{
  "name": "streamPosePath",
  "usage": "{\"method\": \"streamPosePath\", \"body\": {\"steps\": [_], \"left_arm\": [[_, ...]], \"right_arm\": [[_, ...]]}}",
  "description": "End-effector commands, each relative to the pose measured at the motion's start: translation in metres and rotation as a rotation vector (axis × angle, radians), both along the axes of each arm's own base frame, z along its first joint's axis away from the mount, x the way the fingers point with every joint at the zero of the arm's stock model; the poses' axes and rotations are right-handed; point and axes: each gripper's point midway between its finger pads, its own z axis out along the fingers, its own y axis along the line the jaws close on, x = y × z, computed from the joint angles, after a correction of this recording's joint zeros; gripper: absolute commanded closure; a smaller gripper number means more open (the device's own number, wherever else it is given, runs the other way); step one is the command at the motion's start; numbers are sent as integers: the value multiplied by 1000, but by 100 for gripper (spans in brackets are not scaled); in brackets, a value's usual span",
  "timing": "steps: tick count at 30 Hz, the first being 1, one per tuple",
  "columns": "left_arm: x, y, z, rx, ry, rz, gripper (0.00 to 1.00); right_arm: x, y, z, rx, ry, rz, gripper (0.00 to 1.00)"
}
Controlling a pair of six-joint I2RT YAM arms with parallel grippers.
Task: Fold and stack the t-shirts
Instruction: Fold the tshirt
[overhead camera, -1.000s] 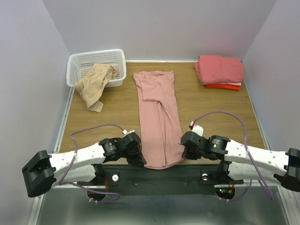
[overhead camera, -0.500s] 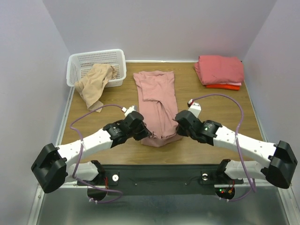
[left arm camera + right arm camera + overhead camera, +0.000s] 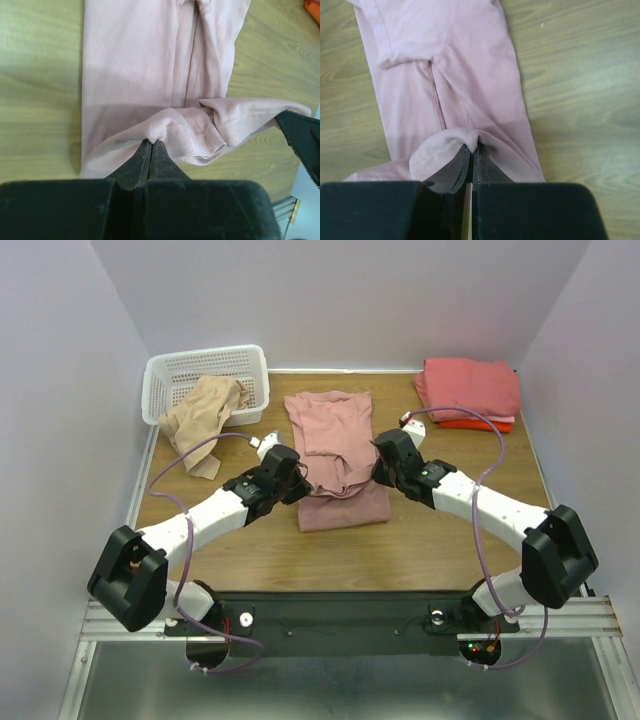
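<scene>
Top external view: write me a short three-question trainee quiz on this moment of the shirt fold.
1. True or false: the left gripper and right gripper are both shut on the pink shirt's hem.
2. The beige shirt lies: A flat mid-table; B draped over the basket's rim; C under the pink shirt.
3. Fill in: the folded stack sits at the table's far ___ corner.
Key: 1 true; 2 B; 3 right.

L gripper (image 3: pixel 151 146) pinches pink shirt (image 3: pixel 135 65) hem (raised) over wood table (image 3: pixel 35 90).
</scene>
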Motion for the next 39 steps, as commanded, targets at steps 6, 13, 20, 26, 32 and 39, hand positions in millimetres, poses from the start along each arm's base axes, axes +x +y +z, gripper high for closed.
{"method": "streamPosePath", "body": {"steps": [6,13,20,26,32,39], "left_arm": [[55,10,6,30,-52,44,100],[76,8,-6,31,-28,21,100],[93,11,-20,41,15,51,100],[105,8,-29,74,26,31,100],[113,5,-31,78,58,35,47],[106,18,0,83,9,72,2]], "right_arm": [[59,7,15,50,-57,9,99],[77,9,0,63,-16,11,100],[94,2,-22,66,26,-30,100],[103,-2,-31,62,43,-32,96],[103,6,-20,85,33,17,68],[88,5,-5,96,15,69,29]]}}
